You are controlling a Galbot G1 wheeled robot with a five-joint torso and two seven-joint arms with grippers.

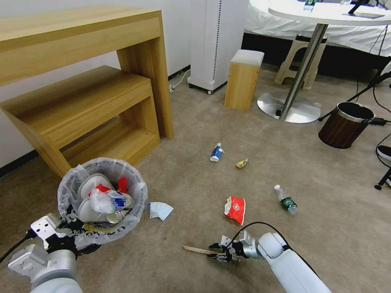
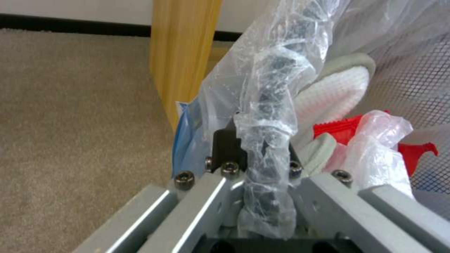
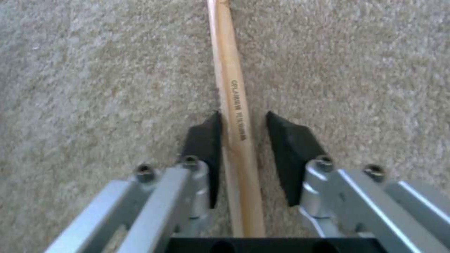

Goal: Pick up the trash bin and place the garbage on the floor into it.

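Bright, even indoor light, soft shadows; wide-angle edge bending, wrist views blurry.

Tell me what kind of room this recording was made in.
Probably a hotel-style bedroom or a mock-up of one: beige short-pile carpet, a two-tier light wooden bench-style desk, a round white table on a chrome pedestal and, behind it, what looks like a bed draped in white sheets.

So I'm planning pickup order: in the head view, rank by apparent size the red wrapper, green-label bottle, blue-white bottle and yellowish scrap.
1. Red wrapper
2. Green-label bottle and blue-white bottle: alike; the blue-white one lies farther off
3. Yellowish scrap
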